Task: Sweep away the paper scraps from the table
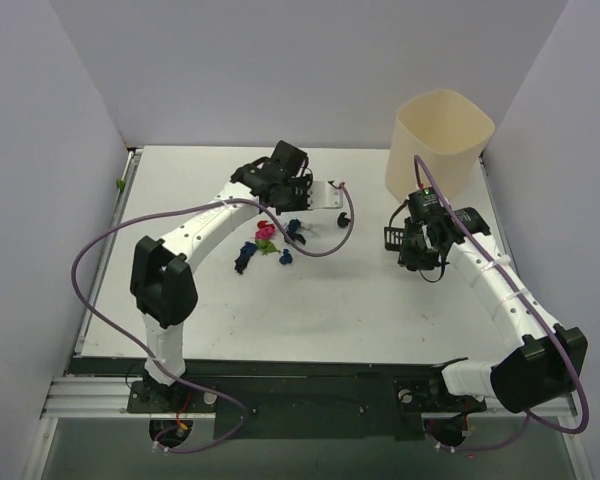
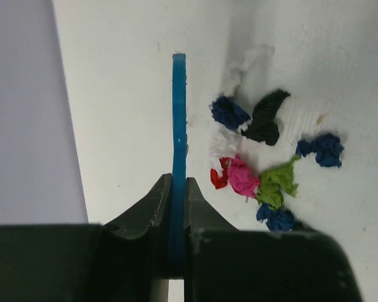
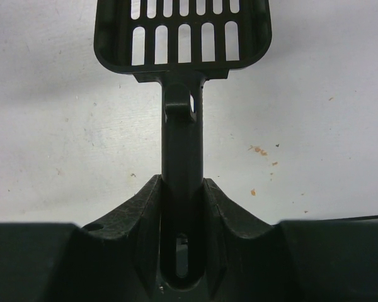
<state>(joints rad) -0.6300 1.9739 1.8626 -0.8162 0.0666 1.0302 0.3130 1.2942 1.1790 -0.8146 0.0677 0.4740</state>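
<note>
The paper scraps (image 1: 268, 242) lie bunched near the middle of the table (image 1: 230, 310). Up close the paper scraps (image 2: 258, 163) are pink, red, green, white, black and dark blue bits, just right of the brush. My left gripper (image 1: 305, 188) (image 2: 179, 184) is shut on the thin blue handle of the hand brush (image 2: 179, 119), whose head (image 1: 328, 195) sits behind the pile. My right gripper (image 1: 420, 242) (image 3: 183, 184) is shut on the stem of the black slotted scoop (image 3: 183, 38) (image 1: 393, 238), well right of the scraps.
A tall beige bin (image 1: 438, 140) stands at the back right, just behind the right gripper. Lilac walls close in the table on three sides. Small orange specks (image 3: 259, 151) mark the surface near the scoop.
</note>
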